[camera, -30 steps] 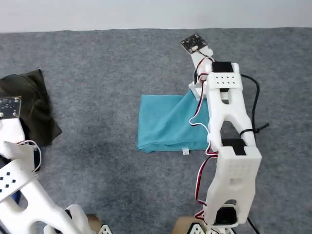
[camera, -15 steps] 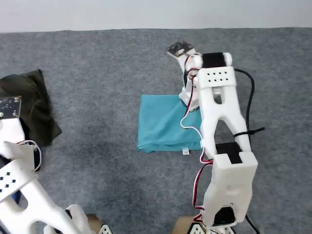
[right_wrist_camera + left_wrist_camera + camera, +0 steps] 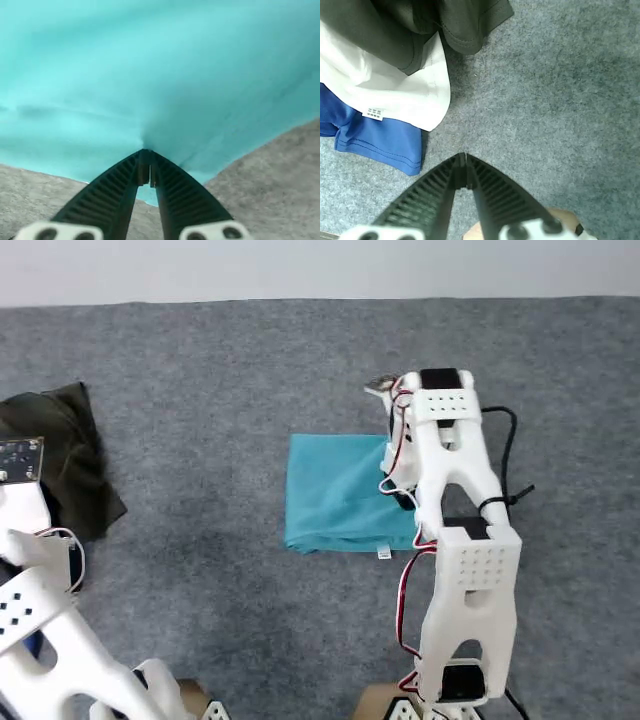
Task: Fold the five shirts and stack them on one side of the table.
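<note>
The right gripper has its fingers clamped on an edge of the teal shirt, which spreads beyond their tips. A clean fold likely means lifting only that layer and carrying it squarely across. The left gripper, fingers together and empty, has the 3-shirt stack just off its tips.

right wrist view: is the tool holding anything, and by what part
The right tool is shut on the teal shirt, pinching a small pucker of cloth near its edge.

Grey felt table below a pale backdrop.
</note>
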`<state>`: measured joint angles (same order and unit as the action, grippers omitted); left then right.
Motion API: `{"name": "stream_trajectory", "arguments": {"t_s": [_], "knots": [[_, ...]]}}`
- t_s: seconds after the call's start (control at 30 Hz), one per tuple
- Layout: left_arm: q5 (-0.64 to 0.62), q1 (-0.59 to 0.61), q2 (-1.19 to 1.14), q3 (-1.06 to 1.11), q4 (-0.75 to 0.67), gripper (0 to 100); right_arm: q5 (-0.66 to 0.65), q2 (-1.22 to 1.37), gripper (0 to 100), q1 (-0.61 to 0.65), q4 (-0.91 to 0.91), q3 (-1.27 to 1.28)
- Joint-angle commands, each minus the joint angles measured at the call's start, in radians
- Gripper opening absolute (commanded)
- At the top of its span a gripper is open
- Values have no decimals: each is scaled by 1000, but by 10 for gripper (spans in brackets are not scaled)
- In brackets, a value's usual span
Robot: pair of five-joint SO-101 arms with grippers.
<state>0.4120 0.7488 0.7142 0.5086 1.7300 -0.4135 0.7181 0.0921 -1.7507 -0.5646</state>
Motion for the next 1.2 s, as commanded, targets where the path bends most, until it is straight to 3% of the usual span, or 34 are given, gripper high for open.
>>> {"name": "stream_trajectory", "arguments": {"t_s": [0.0,0.27,0.5,0.7,0.93,1.17], "knots": [[5,0,20,-2,9,5,6,-13,9,-42,-45,-41],[5,0,20,-2,8,5,3,-50,9,-38,-47,72],[5,0,20,-2,8,5,6,-329,9,-1,-45,106],[5,0,20,-2,11,5,12,-449,9,159,-38,176],[5,0,20,-2,12,5,84,-361,9,371,76,265],[5,0,20,-2,14,5,84,-268,9,478,180,285]]}}
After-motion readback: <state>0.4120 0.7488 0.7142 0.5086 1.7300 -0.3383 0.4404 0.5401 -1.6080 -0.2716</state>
